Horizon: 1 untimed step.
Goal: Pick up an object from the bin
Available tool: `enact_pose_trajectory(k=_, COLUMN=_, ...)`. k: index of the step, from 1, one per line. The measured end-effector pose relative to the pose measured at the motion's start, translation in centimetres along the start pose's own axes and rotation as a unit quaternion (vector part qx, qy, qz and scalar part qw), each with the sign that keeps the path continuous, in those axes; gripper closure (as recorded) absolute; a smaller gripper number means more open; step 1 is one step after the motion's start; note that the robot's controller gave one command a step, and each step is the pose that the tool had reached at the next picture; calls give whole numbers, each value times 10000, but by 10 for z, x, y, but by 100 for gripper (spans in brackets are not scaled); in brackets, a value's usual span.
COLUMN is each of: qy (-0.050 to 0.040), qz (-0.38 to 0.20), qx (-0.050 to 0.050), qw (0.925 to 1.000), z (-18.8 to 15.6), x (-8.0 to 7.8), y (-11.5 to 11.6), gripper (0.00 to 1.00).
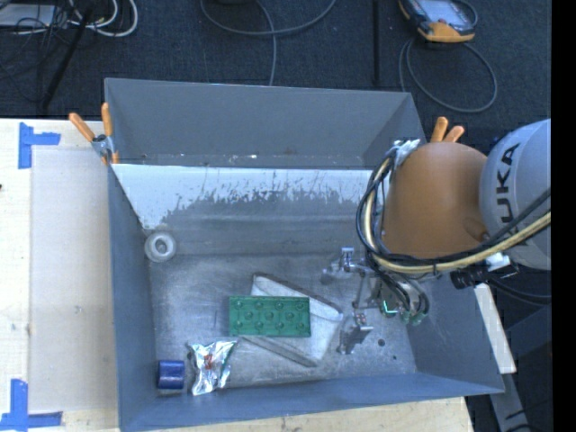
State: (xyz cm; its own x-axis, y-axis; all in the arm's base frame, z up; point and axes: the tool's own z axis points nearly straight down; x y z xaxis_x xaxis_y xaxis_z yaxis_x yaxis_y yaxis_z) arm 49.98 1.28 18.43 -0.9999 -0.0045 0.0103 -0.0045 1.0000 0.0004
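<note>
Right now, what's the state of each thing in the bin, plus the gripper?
green studded plate: lying flat, studs up, on top of the pale flat piece.
pale flat piece: flat, partly under the plate.
foil wrapper: crumpled, near the front wall.
blue block: front left corner, beside the wrapper.
grey ring: lying flat, alone at back left.
gripper: down in the bin, right of the plate; open or shut unclear.

The studded plate [269,317] is lying mid-floor of the bin [261,133] on a flat sheet [281,288], with the gripper [351,334] hanging just right of it. The wrapper [210,365] and small block [170,375] are sitting front-left, the ring [161,246] back-left.
</note>
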Motion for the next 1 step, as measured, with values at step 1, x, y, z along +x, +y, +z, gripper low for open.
enact_pose_trajectory(k=1, qy=-49, qz=-1607, qx=20, qw=9870, z=13, x=-30, y=-77, gripper=0)
